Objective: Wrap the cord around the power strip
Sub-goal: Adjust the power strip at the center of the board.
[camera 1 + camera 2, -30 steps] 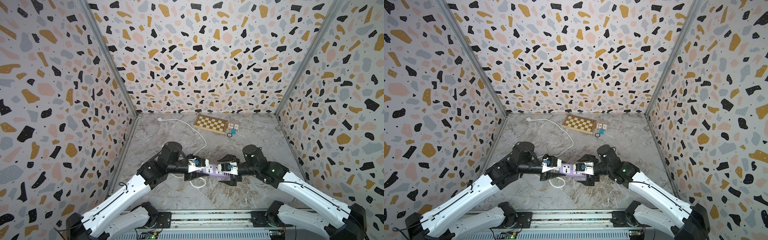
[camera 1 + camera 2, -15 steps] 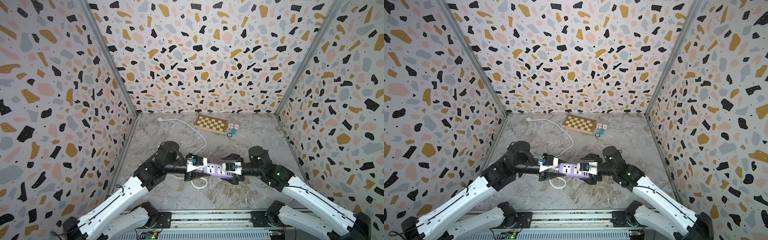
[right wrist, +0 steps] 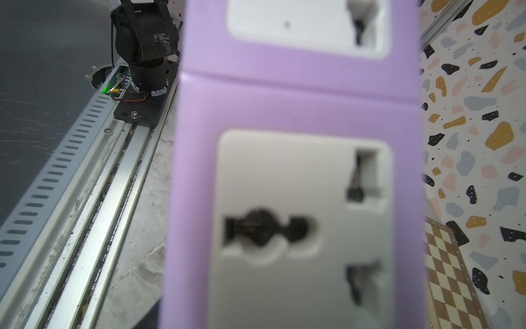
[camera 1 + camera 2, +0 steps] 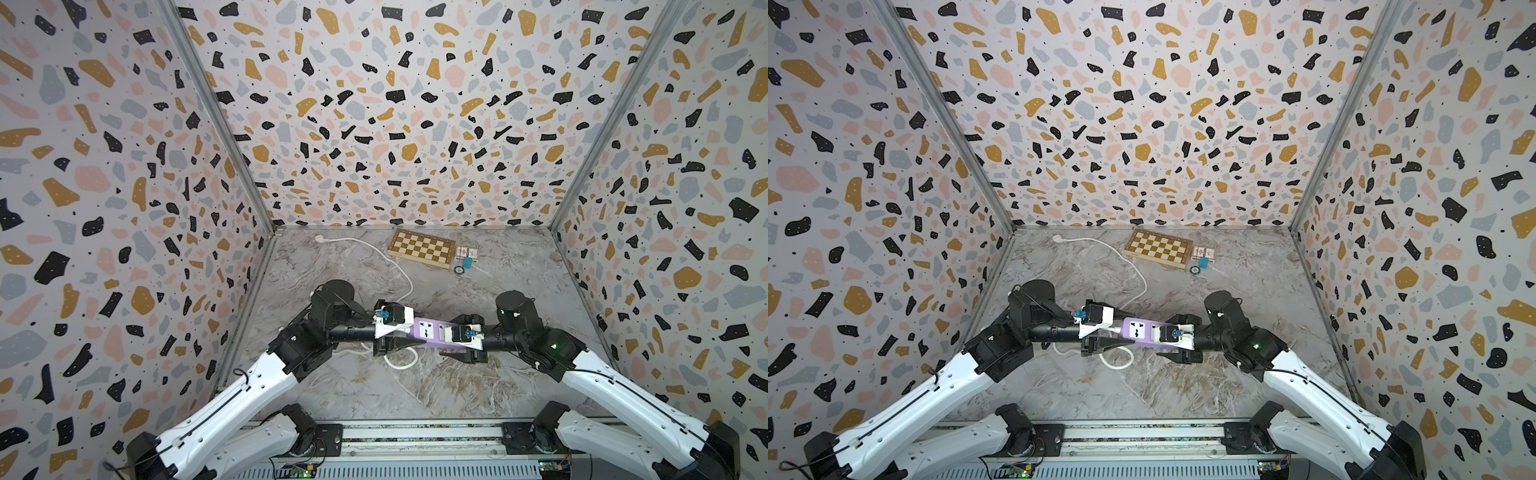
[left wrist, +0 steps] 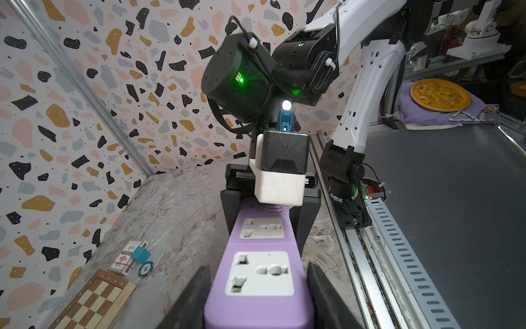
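The lavender power strip (image 4: 426,330) hangs well above the floor, held at both ends. My left gripper (image 4: 409,336) is shut on its left end, and in the left wrist view the dark fingers (image 5: 199,287) press both sides of the power strip (image 5: 262,273). My right gripper (image 4: 451,336) straddles the right end with its fingers against both sides, as the left wrist view shows (image 5: 266,239). The white cord (image 4: 410,285) runs from the left end back to its plug (image 4: 319,238). A loop of the cord (image 4: 399,368) lies under the strip. In the right wrist view the power strip (image 3: 299,99) hides the jaws.
A checkered wooden board (image 4: 422,248) lies at the back wall. Beside it are a small card box (image 4: 466,252), a blue block (image 4: 467,262) and a chip (image 4: 458,270). Patterned walls close three sides. The metal rail (image 4: 415,432) runs along the front.
My right gripper has stayed at the strip's right end and its jaws have narrowed onto it. The left gripper keeps its hold; it has raised the strip's left end.
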Tool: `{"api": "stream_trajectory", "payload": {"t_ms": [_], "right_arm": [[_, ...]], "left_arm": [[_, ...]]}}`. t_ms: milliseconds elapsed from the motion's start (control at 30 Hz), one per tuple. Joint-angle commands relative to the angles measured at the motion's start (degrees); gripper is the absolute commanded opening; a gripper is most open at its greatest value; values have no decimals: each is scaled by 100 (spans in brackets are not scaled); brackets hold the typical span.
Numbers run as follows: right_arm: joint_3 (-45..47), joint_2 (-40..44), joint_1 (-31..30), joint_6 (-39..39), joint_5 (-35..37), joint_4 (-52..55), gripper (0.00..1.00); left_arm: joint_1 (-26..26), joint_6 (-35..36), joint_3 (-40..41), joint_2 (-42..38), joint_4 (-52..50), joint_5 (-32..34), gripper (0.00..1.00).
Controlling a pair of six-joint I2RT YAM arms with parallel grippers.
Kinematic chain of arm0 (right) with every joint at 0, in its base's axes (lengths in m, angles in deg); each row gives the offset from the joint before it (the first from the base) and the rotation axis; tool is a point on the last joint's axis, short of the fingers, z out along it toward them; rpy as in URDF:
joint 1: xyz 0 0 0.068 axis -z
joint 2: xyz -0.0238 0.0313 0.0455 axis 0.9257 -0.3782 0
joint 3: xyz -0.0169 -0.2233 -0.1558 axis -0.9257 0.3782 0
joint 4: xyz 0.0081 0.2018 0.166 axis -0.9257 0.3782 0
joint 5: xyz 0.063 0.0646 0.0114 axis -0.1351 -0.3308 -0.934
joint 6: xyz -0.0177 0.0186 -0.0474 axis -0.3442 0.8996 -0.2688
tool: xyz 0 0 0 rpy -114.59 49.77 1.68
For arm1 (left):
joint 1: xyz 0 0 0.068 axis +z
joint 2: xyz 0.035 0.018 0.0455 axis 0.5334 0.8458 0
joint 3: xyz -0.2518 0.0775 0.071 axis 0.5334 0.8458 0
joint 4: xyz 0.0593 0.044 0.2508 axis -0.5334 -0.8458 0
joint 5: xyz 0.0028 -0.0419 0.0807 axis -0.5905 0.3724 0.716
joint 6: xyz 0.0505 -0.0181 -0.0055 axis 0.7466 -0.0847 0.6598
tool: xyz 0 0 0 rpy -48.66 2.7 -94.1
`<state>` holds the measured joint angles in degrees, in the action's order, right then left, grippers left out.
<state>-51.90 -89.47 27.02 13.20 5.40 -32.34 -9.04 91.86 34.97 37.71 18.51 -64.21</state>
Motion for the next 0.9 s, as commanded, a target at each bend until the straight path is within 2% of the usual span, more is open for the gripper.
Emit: {"api": "stream_trajectory", "payload": {"t_ms": [0, 133, 300, 333, 433, 500, 600, 667, 767, 867], "right_arm": [[-92, 3, 21, 98, -232, -128, 56], [-81, 54, 106, 108, -269, -184, 43], [-92, 83, 181, 71, -190, -109, 33], [-99, 91, 186, 73, -189, -90, 31], [-185, 20, 190, 30, -141, 100, 26], [-287, -84, 190, -14, -72, 285, 24], [-399, -220, 190, 38, 75, 449, 23], [-400, -242, 190, 132, 195, 441, 23], [-374, -268, 208, 403, 569, 349, 22], [-504, -354, 278, 734, 934, 395, 21]], "left_arm": [[-20, -124, 37, -21, 755, -100, 5], [-18, -54, 124, -40, 656, 23, 8], [-16, 54, 237, -120, 461, 317, 20], [-14, 135, 231, -123, 330, 367, 24], [-15, 375, 144, -139, -57, 499, 53], [-12, 576, 31, -123, -353, 620, 63], [-12, 874, -173, -88, -899, 878, 70], [-12, 841, -180, -110, -878, 1077, 75], [-20, 367, 56, -269, -252, 1525, 97], [-6, 12, 337, -457, 315, 2313, 99]]}}
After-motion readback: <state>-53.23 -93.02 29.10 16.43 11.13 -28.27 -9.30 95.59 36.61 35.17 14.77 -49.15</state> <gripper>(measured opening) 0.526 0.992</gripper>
